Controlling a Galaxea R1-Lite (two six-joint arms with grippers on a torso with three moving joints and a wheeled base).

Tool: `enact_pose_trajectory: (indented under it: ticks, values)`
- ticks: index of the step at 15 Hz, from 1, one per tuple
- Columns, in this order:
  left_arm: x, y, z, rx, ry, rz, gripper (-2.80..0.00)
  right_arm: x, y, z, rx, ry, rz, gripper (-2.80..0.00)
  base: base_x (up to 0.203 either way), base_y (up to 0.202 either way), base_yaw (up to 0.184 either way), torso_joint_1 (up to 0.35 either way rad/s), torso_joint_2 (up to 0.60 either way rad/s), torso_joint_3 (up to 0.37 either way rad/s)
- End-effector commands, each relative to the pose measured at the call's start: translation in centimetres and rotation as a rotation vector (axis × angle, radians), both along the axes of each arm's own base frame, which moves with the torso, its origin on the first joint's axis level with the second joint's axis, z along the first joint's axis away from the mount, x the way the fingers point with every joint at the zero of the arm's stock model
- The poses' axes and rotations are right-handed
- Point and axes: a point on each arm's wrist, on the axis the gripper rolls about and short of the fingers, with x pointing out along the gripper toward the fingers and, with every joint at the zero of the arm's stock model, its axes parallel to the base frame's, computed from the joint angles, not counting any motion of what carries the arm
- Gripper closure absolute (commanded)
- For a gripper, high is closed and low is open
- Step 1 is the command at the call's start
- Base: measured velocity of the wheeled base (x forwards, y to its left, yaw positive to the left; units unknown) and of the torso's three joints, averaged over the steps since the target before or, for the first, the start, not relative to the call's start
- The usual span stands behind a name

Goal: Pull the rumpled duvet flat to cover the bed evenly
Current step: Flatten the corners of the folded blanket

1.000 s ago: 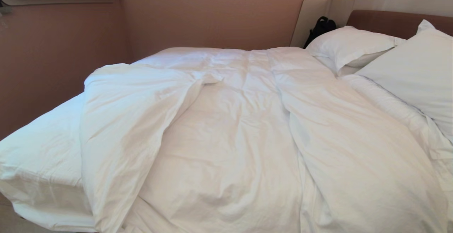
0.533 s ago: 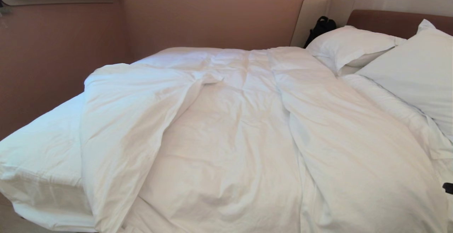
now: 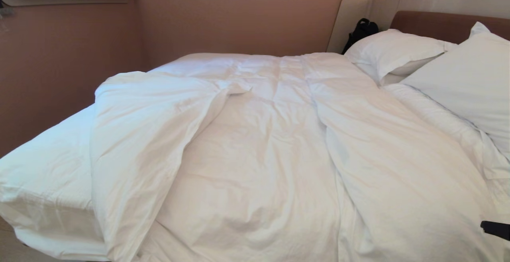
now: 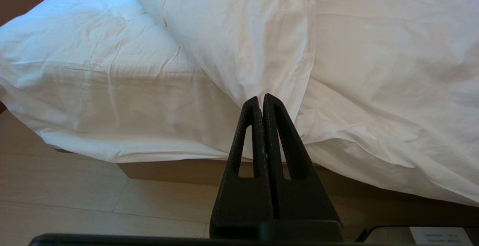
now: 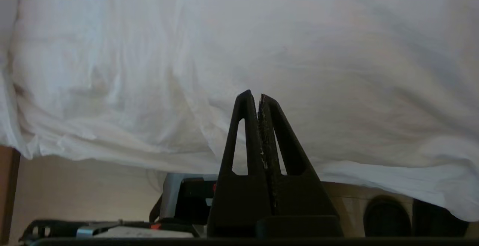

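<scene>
The rumpled duvet (image 3: 259, 154) lies over the bed (image 3: 44, 162), creased down its middle. Its left part is folded back into a thick flap (image 3: 147, 134), leaving the sheet bare at the left corner. My right gripper (image 3: 483, 225) pokes in at the head view's lower right edge, just above the duvet. In the right wrist view the right gripper (image 5: 254, 96) is shut and empty, pointing at the duvet (image 5: 239, 51) hanging over the bed's edge. My left gripper (image 4: 261, 98) is shut and empty, low by the bed's near side, facing the flap (image 4: 243, 44).
Two white pillows (image 3: 394, 51) (image 3: 470, 83) lean on the headboard (image 3: 438, 23) at the far right. A black bag (image 3: 360, 31) stands beside them. Pink walls close off the far and left sides. The taupe plinth (image 4: 179, 171) and pale floor (image 4: 75, 201) lie below.
My right gripper has come into the head view from the right edge and reached further left over the duvet. The duvet and the left arm have not moved.
</scene>
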Motion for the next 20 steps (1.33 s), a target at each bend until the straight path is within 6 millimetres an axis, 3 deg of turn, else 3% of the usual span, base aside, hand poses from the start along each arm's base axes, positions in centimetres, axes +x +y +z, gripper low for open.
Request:
enact_pose_trajectory:
  ticks: [1, 6, 13, 20]
  values:
    - [0.0, 0.0, 0.0, -0.001, 0.002, 0.000, 0.00, 0.4, 0.6, -0.1, 0.003, 0.011, 0.076, 0.00, 0.000, 0.000, 0.000, 0.000, 0.00, 0.000]
    - [0.0, 0.0, 0.0, -0.001, 0.002, 0.000, 0.00, 3.2, 0.7, -0.2, -0.026, 0.049, 0.124, 0.00, 0.000, 0.000, 0.000, 0.000, 0.00, 0.000]
    - [0.0, 0.0, 0.0, -0.001, 0.002, 0.000, 0.00, 6.4, 4.4, 0.1, -0.247, 0.055, 0.174, 0.00, 0.000, 0.000, 0.000, 0.000, 0.00, 0.000]
    - [0.0, 0.0, 0.0, -0.001, 0.002, 0.000, 0.00, 8.4, 6.0, 0.0, -0.346, 0.084, 0.155, 0.00, 0.000, 0.000, 0.000, 0.000, 0.00, 0.000]
